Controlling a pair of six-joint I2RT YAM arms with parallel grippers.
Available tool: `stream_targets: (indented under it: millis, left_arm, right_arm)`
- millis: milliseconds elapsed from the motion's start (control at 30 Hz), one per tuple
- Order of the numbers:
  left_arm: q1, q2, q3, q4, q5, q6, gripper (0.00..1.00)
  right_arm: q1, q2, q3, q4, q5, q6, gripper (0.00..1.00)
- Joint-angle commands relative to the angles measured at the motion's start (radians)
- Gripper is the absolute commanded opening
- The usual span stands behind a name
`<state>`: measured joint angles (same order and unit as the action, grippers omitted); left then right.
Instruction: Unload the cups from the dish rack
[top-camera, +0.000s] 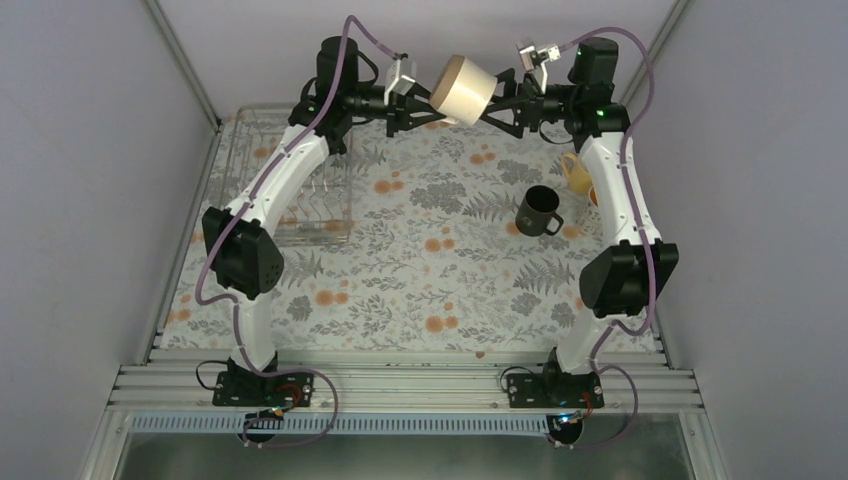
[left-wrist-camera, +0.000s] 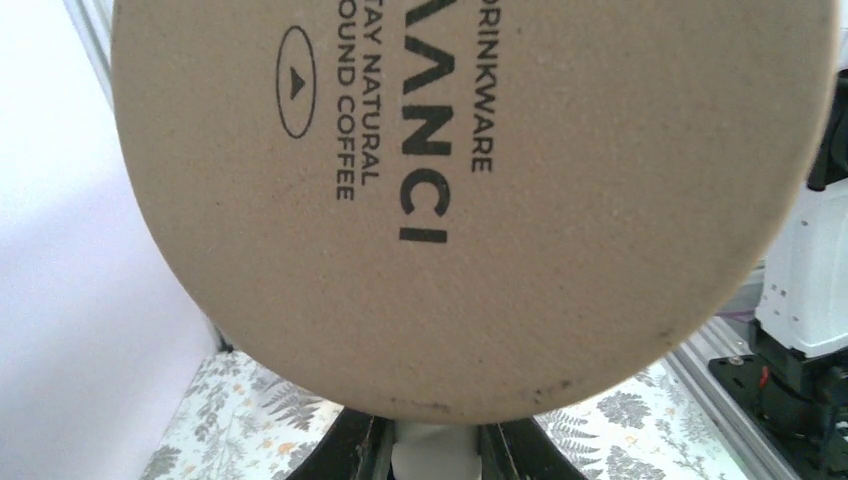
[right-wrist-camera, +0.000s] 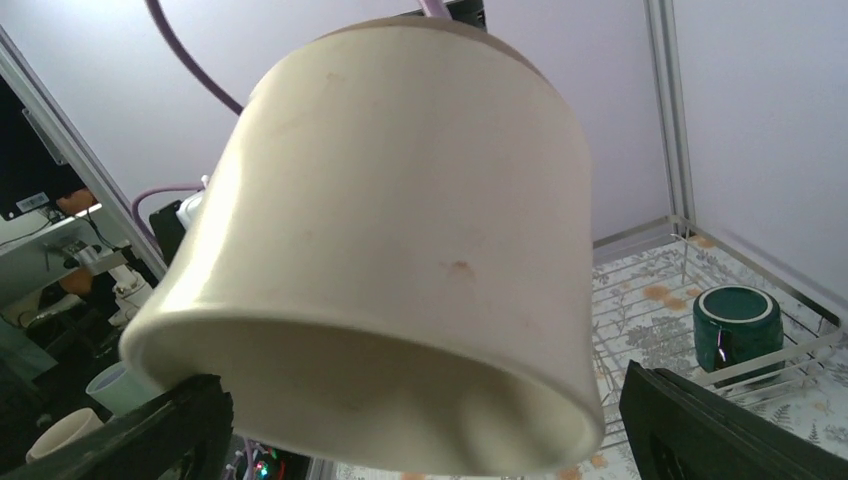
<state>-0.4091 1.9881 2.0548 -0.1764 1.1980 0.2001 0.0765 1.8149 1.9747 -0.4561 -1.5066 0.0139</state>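
"Ahead of your left gripper (top-camera: 417, 108), what's that?"

"Cream-beige cup (top-camera: 462, 88), aloft over the desk (top-camera: 400, 290); that gripper is clamped on it. My right gripper (top-camera: 503, 103) gapes wide around its mouth. Handover, I judge: right must close before left lets go."

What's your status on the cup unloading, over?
Left gripper shut on cream mug, aloft. Right gripper straddles its mouth, grip unclear. Green mug in dish rack. No obstruction seen.

Top view: overhead from behind arm bases (top-camera: 252, 385). Wrist views face each other, close-up on shared cream-beige ceramic mug (top-camera: 462, 88) at bench's (top-camera: 400, 290) far edge.
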Motion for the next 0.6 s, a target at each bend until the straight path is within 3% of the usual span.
stream_targets:
  millis: [0,200,267,367,500,567]
  left_arm:
    - [0.01,-0.018,0.011,0.103,0.062,-0.069,0.02]
    - [-0.016,-0.056,-0.067,0.186,0.188,-0.178,0.02]
    - [-0.028,-0.066,-0.078,0.151,0.2,-0.14,0.02]
    - [-0.034,-0.066,-0.077,0.142,0.211,-0.14,0.02]
    - [-0.044,-0.078,-0.076,0.141,0.213,-0.141,0.02]
    - [-0.047,-0.084,-0.079,0.138,0.215,-0.138,0.02]
  right_arm:
    - [0.012,-0.105,-0.061,0.158,-0.222,0.082,1.0]
    - [0.013,-0.074,-0.022,0.193,-0.188,0.102,0.92]
    - [0.013,-0.063,-0.012,0.214,-0.162,0.128,0.77]
    - [0.013,-0.044,-0.01,0.276,-0.135,0.204,0.45]
    - [0.014,-0.036,-0.007,0.279,-0.111,0.203,0.36]
    - [0.013,-0.04,-0.009,0.277,-0.101,0.198,0.23]
